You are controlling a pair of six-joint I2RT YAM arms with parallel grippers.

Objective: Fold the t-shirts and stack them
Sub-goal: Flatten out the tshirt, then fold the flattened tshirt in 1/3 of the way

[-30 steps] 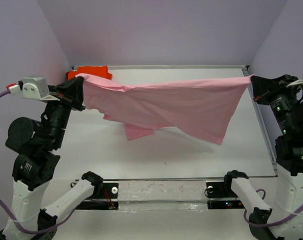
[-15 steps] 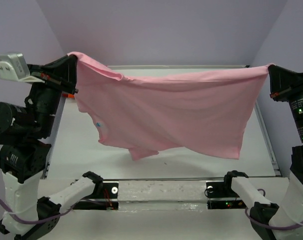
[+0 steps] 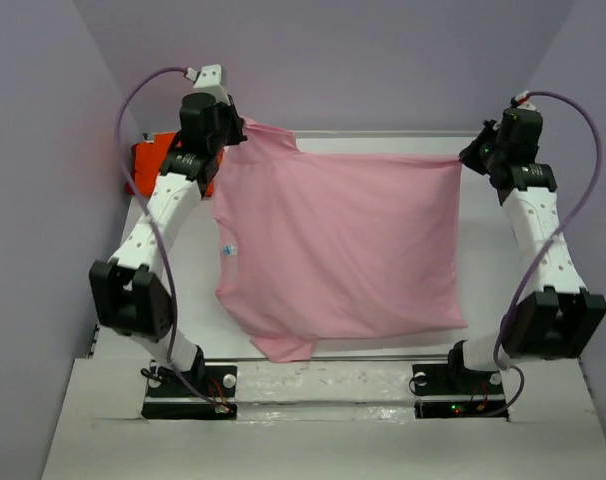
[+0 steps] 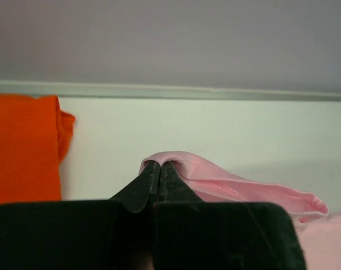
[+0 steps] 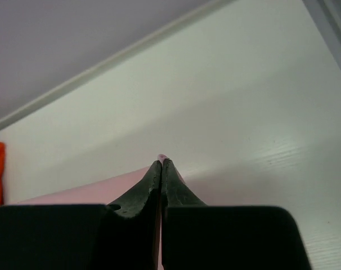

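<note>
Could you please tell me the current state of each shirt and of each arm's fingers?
Pink shirt: unfolded, spread wide over the table, both far corners held.
Orange shirt: compact bundle at the table's far left corner, free of both arms.
Left fingers: shut on the pink shirt's far left corner.
Right fingers: shut on the pink shirt's far right corner.

Spread t-shirt [image 3: 338, 250]: held by both arms above the middle of the table [image 3: 488, 260].
Other t-shirt [image 3: 146, 160]: lying in the far-left corner, beside it.
</note>
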